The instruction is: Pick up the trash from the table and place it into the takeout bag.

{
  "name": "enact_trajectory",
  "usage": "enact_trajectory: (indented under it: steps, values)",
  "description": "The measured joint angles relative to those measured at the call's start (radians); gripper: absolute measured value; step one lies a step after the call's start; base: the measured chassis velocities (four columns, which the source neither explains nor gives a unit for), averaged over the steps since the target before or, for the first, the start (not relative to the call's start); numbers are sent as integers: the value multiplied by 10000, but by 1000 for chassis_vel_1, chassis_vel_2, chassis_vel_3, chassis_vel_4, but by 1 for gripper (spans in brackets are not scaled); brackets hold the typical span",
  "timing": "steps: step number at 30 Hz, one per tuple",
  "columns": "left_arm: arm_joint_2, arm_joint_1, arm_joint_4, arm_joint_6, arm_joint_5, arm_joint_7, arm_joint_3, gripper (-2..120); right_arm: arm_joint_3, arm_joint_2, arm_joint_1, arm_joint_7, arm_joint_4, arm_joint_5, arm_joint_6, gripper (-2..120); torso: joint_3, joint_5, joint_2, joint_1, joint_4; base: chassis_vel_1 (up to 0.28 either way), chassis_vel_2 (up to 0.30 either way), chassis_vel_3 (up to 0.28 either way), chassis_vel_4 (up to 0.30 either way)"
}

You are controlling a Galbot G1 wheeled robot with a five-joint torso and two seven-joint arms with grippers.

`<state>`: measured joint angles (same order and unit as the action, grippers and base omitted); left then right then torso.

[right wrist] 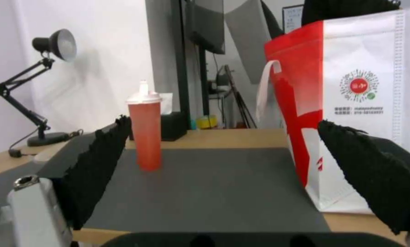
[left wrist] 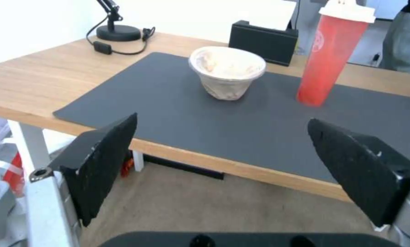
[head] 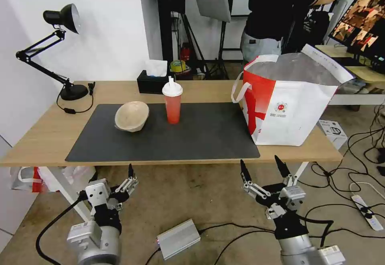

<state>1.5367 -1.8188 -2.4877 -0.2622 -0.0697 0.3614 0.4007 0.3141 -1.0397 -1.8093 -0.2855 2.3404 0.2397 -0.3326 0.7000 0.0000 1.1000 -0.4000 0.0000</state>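
Both sets of jaws spread wide, empty, held low before the desk's point(head: 36, 144) near edge: left gripper point(head: 114, 180), right gripper point(head: 264, 172). On the grey mat point(head: 200, 136): pulp bowl point(head: 131, 115), light, thin-walled, probably best taken at the rim; red cup point(head: 173, 105) upright, top-heavy, likely slick, grip mid-body. Takeout bag point(head: 296, 108) stands open at the desk's right end.

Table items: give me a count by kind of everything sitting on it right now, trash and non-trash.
Pulp bowl: 1
Red drink cup: 1
Takeout bag: 1
Black tissue box: 1
Black desk lamp: 1
Dark grey mat: 1
Total: 6, of which 2 are trash pieces on the mat.
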Motion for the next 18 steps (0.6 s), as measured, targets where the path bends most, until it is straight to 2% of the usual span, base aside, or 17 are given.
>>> enact_trajectory:
  steps: [18]
  values:
    - [39,21,-23,16,4,3,54,100,-220,-110,-117,11,-81,-157,-25,100,0,0,0,0,0,0,0,0,0]
